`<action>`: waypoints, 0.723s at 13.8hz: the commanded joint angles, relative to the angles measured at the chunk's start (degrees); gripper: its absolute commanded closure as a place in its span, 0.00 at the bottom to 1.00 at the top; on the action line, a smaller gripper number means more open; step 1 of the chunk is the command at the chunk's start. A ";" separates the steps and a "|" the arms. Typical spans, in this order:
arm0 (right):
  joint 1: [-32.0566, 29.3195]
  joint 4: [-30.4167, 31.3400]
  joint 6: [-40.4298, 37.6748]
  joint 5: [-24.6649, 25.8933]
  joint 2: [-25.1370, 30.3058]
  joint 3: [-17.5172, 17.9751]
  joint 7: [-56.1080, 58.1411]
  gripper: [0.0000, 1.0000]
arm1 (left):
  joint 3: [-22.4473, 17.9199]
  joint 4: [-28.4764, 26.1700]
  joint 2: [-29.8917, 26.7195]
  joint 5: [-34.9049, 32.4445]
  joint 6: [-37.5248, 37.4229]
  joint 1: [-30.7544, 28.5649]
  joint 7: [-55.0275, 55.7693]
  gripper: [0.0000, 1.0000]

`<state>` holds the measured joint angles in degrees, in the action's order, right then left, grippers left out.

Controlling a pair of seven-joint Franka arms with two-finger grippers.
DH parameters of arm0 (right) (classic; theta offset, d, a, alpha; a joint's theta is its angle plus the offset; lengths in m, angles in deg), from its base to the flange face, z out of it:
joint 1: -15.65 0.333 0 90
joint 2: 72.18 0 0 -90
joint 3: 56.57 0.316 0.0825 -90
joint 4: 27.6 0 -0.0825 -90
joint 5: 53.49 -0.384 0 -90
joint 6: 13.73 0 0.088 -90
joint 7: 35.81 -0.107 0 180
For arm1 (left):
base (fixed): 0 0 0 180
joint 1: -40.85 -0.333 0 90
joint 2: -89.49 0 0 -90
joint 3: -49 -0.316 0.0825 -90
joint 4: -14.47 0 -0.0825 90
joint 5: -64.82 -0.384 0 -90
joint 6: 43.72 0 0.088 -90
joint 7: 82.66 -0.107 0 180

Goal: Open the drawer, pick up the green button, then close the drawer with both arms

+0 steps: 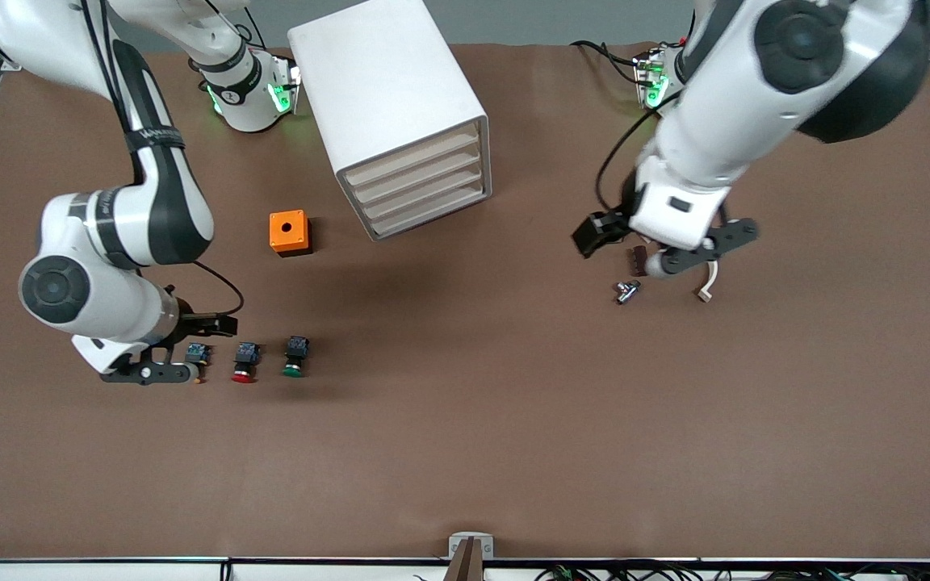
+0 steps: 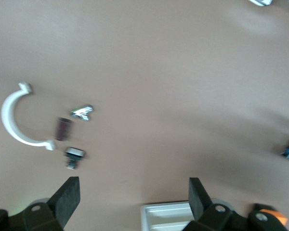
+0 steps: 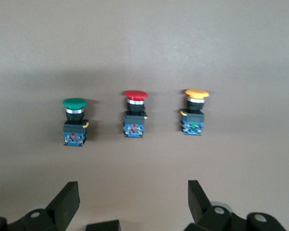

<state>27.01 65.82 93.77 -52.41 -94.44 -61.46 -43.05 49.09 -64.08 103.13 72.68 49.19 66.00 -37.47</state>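
The right gripper (image 3: 130, 202) hung with jaws spread wide and empty over the row of three push buttons, nearest the orange-capped button (image 1: 196, 356). The red-capped button (image 1: 245, 361) lay next along the row, then the green-capped button (image 1: 295, 357). The green-capped button lay on its side, long axis running toward the front camera, cap leading and blue block trailing. The left gripper (image 2: 135, 195) also stood wide open, holding nothing, above a white curved clip (image 2: 17, 124), a small metal fitting (image 1: 626, 290) and other small parts. The white drawer cabinet (image 1: 396, 113) sat shut between the arms, beside an orange box (image 1: 289, 232).
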 commanded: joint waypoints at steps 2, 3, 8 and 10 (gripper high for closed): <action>-2.83 0.71 -4.04 0.60 6.08 0.94 2.14 0.00 | 0.35 -1.78 -2.48 -0.83 -2.82 -7.11 -13.08 0.01; -2.92 0.62 -5.27 0.51 7.14 0.94 2.32 0.00 | 0.35 -1.78 -2.48 -0.83 -3.61 -8.52 -14.59 0.01; -5.81 -2.88 -13.26 0.42 10.57 0.85 5.20 0.00 | 0.26 -3.00 -2.13 -0.92 -4.67 -13.36 -20.29 0.01; -7.75 -4.73 -15.99 0.16 11.19 0.85 7.15 0.00 | 0.26 -4.76 -2.65 -1.00 -5.37 -16.00 -24.25 0.01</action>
<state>21.88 62.99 80.36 -52.41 -83.96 -61.50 -38.08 48.94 -66.42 102.05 72.65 44.72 52.30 -57.93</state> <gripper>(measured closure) 0.000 0.004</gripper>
